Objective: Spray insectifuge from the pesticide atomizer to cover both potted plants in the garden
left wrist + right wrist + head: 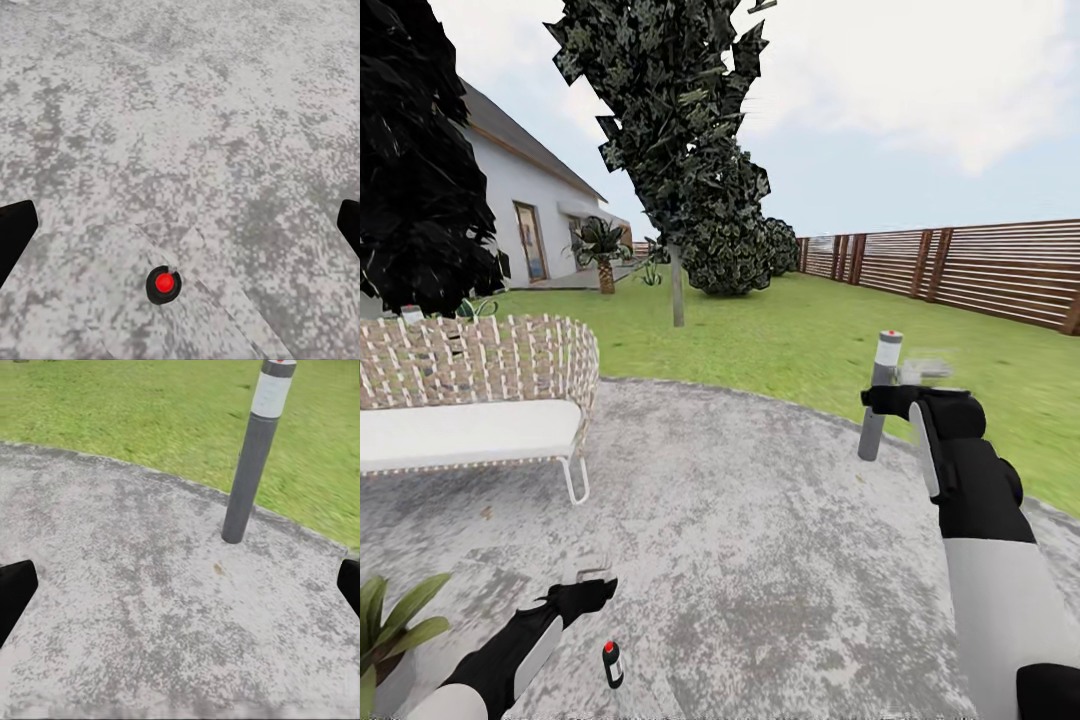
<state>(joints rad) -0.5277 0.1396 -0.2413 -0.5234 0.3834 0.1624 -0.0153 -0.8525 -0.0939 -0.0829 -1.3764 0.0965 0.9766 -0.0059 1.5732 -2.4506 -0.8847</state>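
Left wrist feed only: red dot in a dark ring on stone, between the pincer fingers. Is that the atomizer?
Observer: Yes. The head view shows the pesticide atomizer standing upright on the patio; you see its top.
Operator: Left pincer touching it?
Observer: No. The left pincer hangs above it.
Operator: Right arm?
Observer: The right pincer is open and holds nothing, facing a grey post at the lawn's edge.

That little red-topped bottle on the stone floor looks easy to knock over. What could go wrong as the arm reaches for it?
The pesticide atomizer stands upright, small and narrow, so the open left pincer could tip it over instead of closing around it. The right pincer sits close to a grey post and might bump it.
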